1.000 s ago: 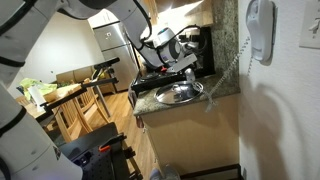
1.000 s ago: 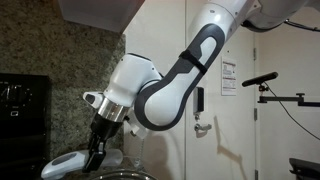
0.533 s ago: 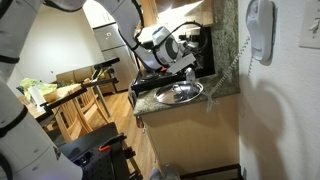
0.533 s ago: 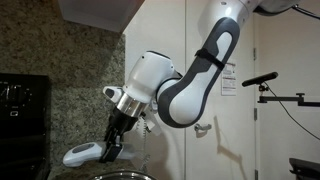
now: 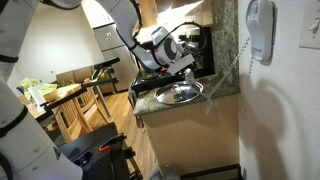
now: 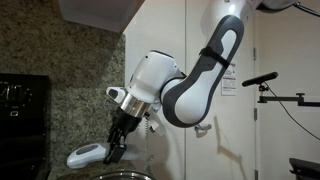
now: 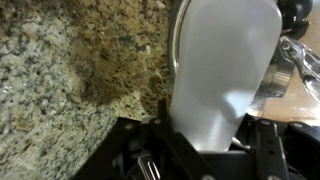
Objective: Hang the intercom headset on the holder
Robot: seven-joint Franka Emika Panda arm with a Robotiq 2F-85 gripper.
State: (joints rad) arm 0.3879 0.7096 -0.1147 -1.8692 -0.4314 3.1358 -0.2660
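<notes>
The intercom headset [image 7: 222, 70] is a white elongated handset, held between my gripper's black fingers [image 7: 200, 140] and filling the wrist view. In an exterior view it sticks out to the left of the gripper [image 6: 117, 150] as a pale handset [image 6: 85, 154] just above the steel bowl's rim. In an exterior view the gripper [image 5: 188, 72] hovers over the counter, and the coiled cord [image 5: 222, 85] runs from it up towards the wall. The holder [image 5: 260, 30] is a light-grey cradle on the white wall at upper right, empty.
A round steel bowl [image 5: 178, 94] sits on the granite counter [image 5: 225, 88]. A granite backsplash [image 7: 70, 70] is close ahead of the gripper. A black appliance [image 6: 22, 125] stands at left. A white switch plate [image 5: 310, 32] is right of the holder.
The arm has swung to the right and lifted the handset slightly over the bowl. Most of this came in the first half second; since then it has barely shifted.
</notes>
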